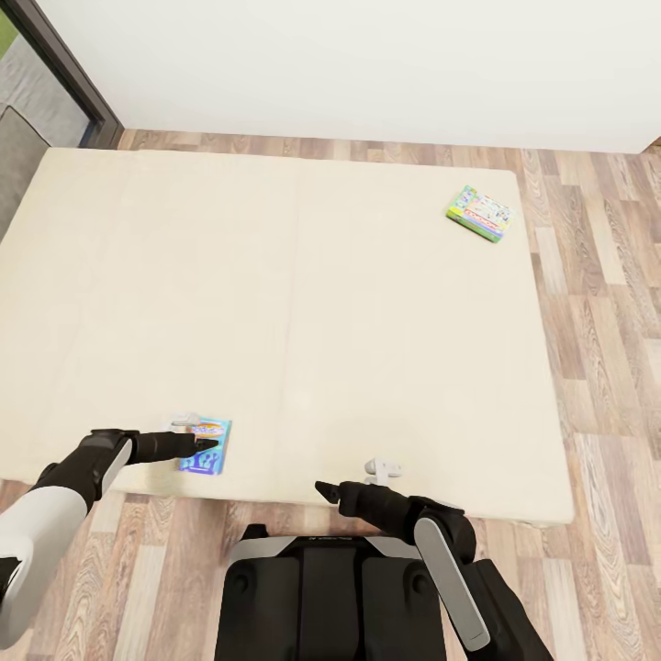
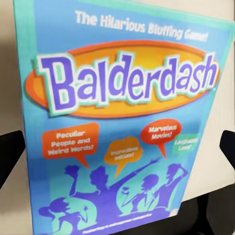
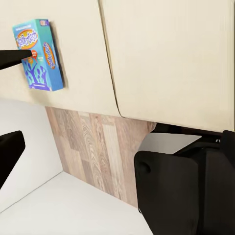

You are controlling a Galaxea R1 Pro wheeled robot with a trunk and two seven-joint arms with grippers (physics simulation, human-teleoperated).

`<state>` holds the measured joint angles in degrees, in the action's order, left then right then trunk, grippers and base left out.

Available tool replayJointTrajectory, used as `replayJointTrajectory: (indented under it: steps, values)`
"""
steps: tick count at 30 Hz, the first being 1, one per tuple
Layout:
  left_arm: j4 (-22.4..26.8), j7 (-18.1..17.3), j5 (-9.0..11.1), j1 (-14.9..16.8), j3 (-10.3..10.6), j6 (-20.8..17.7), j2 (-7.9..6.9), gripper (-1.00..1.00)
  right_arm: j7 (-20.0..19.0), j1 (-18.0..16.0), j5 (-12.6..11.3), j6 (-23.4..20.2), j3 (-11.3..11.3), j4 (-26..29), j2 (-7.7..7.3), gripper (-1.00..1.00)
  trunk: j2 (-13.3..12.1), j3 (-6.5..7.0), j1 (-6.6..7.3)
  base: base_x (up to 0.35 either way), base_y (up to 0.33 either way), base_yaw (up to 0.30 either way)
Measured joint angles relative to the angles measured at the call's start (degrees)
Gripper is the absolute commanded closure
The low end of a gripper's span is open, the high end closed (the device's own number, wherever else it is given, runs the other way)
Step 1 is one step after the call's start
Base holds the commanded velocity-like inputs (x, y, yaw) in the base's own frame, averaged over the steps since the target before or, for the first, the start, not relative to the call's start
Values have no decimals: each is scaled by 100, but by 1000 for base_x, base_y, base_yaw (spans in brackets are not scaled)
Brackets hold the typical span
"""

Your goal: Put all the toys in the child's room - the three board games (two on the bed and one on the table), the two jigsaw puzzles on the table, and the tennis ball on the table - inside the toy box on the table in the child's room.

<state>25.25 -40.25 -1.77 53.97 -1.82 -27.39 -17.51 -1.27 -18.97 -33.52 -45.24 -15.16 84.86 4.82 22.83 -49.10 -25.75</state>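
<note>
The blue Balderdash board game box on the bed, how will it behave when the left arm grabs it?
The blue rectangular Balderdash board game box looks like stiff cardboard, so it probably won't flop. Lying flat on the cream bed, it shouldn't roll. Its glossy-looking faces might slip.

We see a wide cream bed [image 1: 303, 303] standing on a wood-plank floor [image 1: 606, 367]. Two board games lie flat on it, well apart: a blue Balderdash box [image 1: 207, 446] near the front edge, and a green box [image 1: 479, 213] toward the far right corner.
</note>
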Motion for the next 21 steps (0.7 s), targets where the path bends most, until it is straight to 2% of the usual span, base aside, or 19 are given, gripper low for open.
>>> replayJointTrajectory:
  steps: [5,21]
  values:
    - [-1,0,-1,-1,0,0,1,-100,0,0,1,-2,1,1,0,-100,0,0,0,0,-144,0]
    - [-2,0,7,-1,7,-4,9,-100,0,1,1,-3,1,1,0,-100,0,0,0,0,-230,0]
